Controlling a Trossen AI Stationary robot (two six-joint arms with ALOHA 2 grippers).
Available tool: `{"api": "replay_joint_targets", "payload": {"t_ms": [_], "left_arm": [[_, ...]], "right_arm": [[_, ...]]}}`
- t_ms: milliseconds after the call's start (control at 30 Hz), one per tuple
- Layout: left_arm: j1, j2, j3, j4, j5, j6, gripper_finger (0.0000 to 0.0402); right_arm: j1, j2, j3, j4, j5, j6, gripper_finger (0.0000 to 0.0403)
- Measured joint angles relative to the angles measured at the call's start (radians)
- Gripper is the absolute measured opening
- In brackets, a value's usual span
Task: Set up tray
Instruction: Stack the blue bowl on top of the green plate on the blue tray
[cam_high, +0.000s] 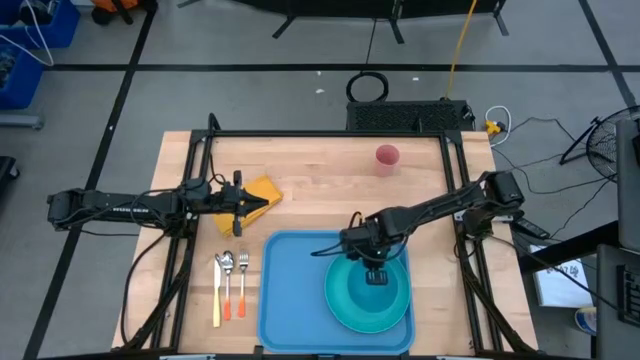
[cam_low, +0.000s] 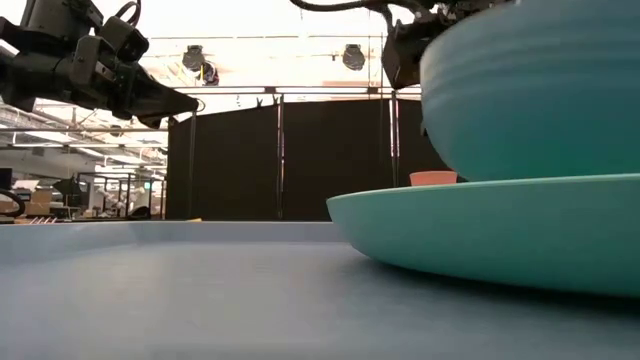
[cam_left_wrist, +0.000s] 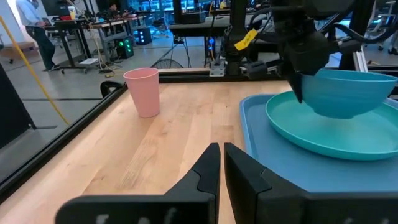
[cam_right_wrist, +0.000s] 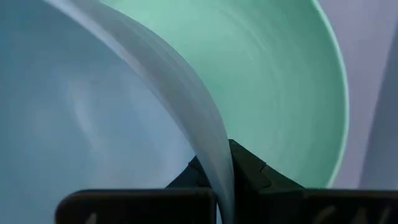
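Note:
The blue tray (cam_high: 290, 300) lies at the table's near edge, with a round turquoise plate (cam_high: 385, 312) on its right half. My right gripper (cam_high: 375, 268) is over the plate and shut on a turquoise bowl (cam_left_wrist: 348, 93). The bowl sits upright, low over the plate (cam_left_wrist: 323, 142); whether it touches the plate I cannot tell. My left gripper (cam_high: 258, 206) is shut and empty, hovering over the table by a yellow napkin (cam_high: 265, 188) left of the tray. It also shows in the left wrist view (cam_left_wrist: 221, 163). My right gripper pinches the bowl's rim (cam_right_wrist: 208, 155) between its two fingers, one finger inside the bowl and one outside. The fingers (cam_left_wrist: 297, 87) come from above, pointing down, at the bowl's far side. The bowl stays upright, mouth up, over the plate.
A pink cup (cam_high: 387, 158) stands upright at the far right of the table. A fork, a spoon and a knife (cam_high: 230, 285) lie side by side left of the tray. Bare wood lies between the napkin and the cup.

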Motion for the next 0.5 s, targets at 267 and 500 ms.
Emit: {"api": "replay_joint_targets", "payload": {"t_ms": [267, 500], "left_arm": [[0.0, 0.0, 0.0, 0.0, 0.0, 0.0, 0.0026], [0.0, 0.0, 0.0, 0.0, 0.0, -0.006, 0.0026]], "right_arm": [[0.034, 0.0, -0.025, 0.061, 0.004, 0.051, 0.0003], [0.032, 0.0, -0.079, 0.082, 0.032, 0.077, 0.0003]]}}
